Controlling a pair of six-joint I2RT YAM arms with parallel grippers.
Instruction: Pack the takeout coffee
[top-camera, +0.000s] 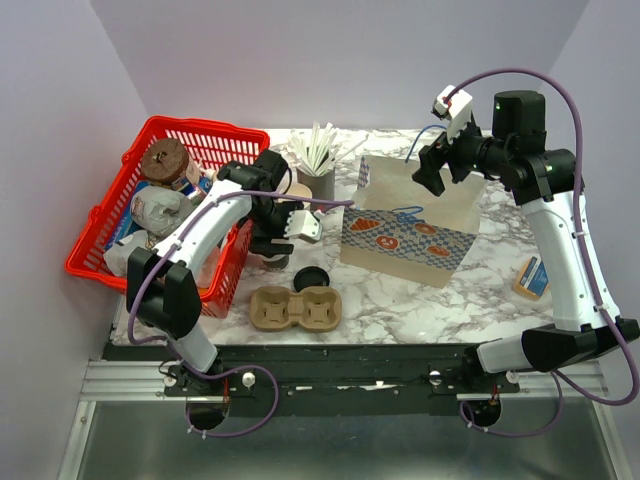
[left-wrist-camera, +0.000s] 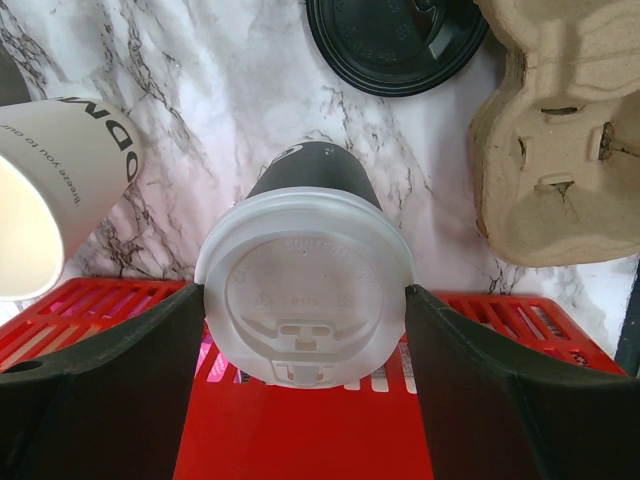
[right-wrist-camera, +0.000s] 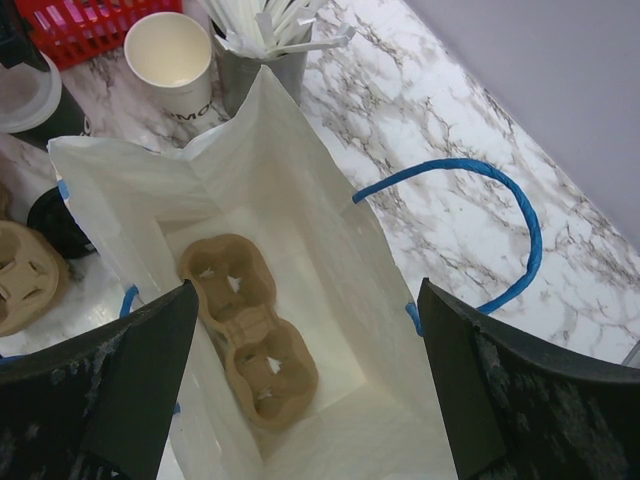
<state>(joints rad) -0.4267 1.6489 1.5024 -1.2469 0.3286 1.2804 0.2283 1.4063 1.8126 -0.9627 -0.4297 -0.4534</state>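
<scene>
The left gripper (left-wrist-camera: 303, 300) is clamped on the takeout coffee (left-wrist-camera: 305, 265). The cup sits right between its two black fingers (left-wrist-camera: 110, 380), and each finger touches the rim of the lid. The lid is round, white plastic, smooth with small raised marks. It faces up at the gripper. The cup body is dark paper and gets thinner as it goes away from the gripper.

Past the fingertips is the table (left-wrist-camera: 200, 80), white stone with grey lines. A round, shiny black lid (left-wrist-camera: 395, 40) lies there. Out past one finger is a bumpy brown cardboard cup tray (left-wrist-camera: 560, 140). Out past the other finger is a cream paper cup (left-wrist-camera: 60, 190) with dark letters. Close under the fingers is a red plastic basket (left-wrist-camera: 300, 430) with thin slots.

The right gripper (right-wrist-camera: 307, 290) is spread wide and holds nothing. It hangs over an open white paper bag (right-wrist-camera: 130, 190). Straight below it, on the bag's floor, lies another brown tray (right-wrist-camera: 250, 325) with two round cup holes. A blue rope handle (right-wrist-camera: 525, 215) curves near one finger.
</scene>
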